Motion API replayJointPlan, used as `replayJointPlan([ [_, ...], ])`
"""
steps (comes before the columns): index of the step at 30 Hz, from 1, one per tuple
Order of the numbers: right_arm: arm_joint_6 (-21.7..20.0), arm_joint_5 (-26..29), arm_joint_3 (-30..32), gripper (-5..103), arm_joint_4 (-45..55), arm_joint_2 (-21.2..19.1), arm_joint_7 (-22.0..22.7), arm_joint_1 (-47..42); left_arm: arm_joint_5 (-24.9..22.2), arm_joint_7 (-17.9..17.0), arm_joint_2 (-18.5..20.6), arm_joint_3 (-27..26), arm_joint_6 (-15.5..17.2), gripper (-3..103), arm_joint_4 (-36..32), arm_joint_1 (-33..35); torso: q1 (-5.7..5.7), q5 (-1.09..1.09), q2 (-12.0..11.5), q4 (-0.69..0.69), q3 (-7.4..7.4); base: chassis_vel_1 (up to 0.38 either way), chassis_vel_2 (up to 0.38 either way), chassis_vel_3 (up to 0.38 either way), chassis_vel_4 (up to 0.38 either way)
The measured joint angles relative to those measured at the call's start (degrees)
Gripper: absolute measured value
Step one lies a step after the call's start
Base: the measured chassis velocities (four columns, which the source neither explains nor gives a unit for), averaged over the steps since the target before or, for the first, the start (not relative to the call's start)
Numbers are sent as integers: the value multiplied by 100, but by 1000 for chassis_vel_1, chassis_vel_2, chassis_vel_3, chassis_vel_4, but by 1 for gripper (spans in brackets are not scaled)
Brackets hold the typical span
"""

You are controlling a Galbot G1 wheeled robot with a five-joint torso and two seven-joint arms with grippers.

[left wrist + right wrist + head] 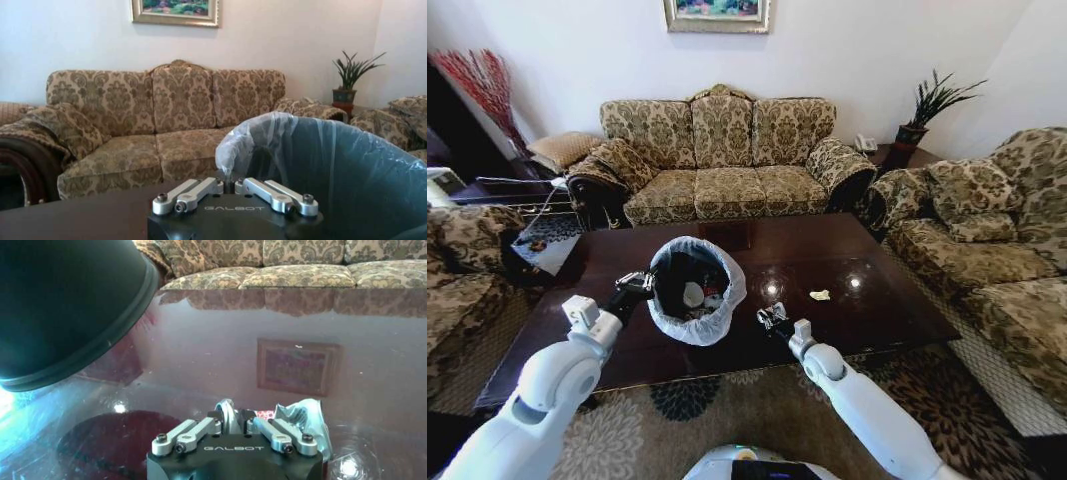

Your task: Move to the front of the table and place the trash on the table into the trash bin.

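My left gripper is shut on the bag-lined rim of the black trash bin. The bin is held tilted over the dark glossy table, and its black underside hangs clear of the wood. White trash lies inside it. Just right of the bin, low over the table's front part, my right gripper is shut on a silvery crushed piece. A yellowish scrap lies on the table farther right.
A patterned sofa stands behind the table, with armchairs at the left and right. A potted plant sits in the back right corner. A patterned carpet lies before the table's front edge.
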Motion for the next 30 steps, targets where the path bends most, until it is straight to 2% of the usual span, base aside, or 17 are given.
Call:
replayJointPlan([
  [7, 75, 5, 386, 10, 401, 46, 248, 9, -6, 3, -8, -12, 0, 3, -4, 16, 0, 1, 0, -1, 0, 0, 0, 0, 0],
  [10, 223, 49, 613, 10, 1118, -128, 462, 383, 9, 3, -78, -26, 0, 3, -40, 76, 0, -2, 0, 0, 0, 0, 0, 0, 0],
  [13, 382, 56, 644, 10, 1425, -201, 606, 631, 34, 5, -142, -6, 25, 3, -45, 86, 0, 0, 0, 1, 0, 0, 0, 0, 0],
  [15, 437, 155, 650, 10, 1700, -254, 684, 820, 49, 7, -177, 19, 56, 3, -46, 91, 0, -1, 0, 0, 0, 0, 0, 0, 0],
  [17, 439, 460, 592, 10, 2113, -367, 746, 1141, 69, 17, -213, 53, 90, 3, -48, 95, 1, 0, 1, -1, 1, 0, 0, 0, 0],
  [18, 345, 814, 484, 10, 2426, -473, 767, 1432, 78, 17, -227, 66, 103, 3, -48, 88, 0, -2, 1, -1, 0, 0, 0, 0, 0],
  [19, 345, 814, 484, 10, 2426, -473, 767, 1432, 78, 17, -227, 66, 103, 3, -48, 88, 0, -2, 1, -1, 0, 0, 0, 0, 0],
  [22, -138, 1883, 67, 10, 2994, -615, 870, 2144, 89, 17, -247, 89, 119, 3, -35, 67, 0, -1, 1, -1, 0, 0, 0, 0, 0],
  [23, -138, 1883, 67, 10, 2994, -615, 870, 2144, 89, 17, -247, 89, 119, 3, -35, 67, 0, -1, 1, -1, 0, 0, 0, 0, 0],
  [26, -449, 2799, -712, 10, 3425, -604, 1041, 2970, 96, 16, -273, 99, 163, 3, -29, 62, 0, -3, 1, 1, -1, 0, 0, 0, 0],
  [27, -449, 2799, -712, 10, 3425, -604, 1041, 2970, 96, 16, -273, 99, 163, 3, -29, 62, 0, -3, 1, 1, -1, 0, 0, 0, 0],
  [30, -537, 2989, -1629, 10, 3554, -582, 1131, 3295, 104, 15, -298, 100, 170, 3, -24, 57, 0, -1, 1, 1, 0, 0, 0, 0, 0],
])
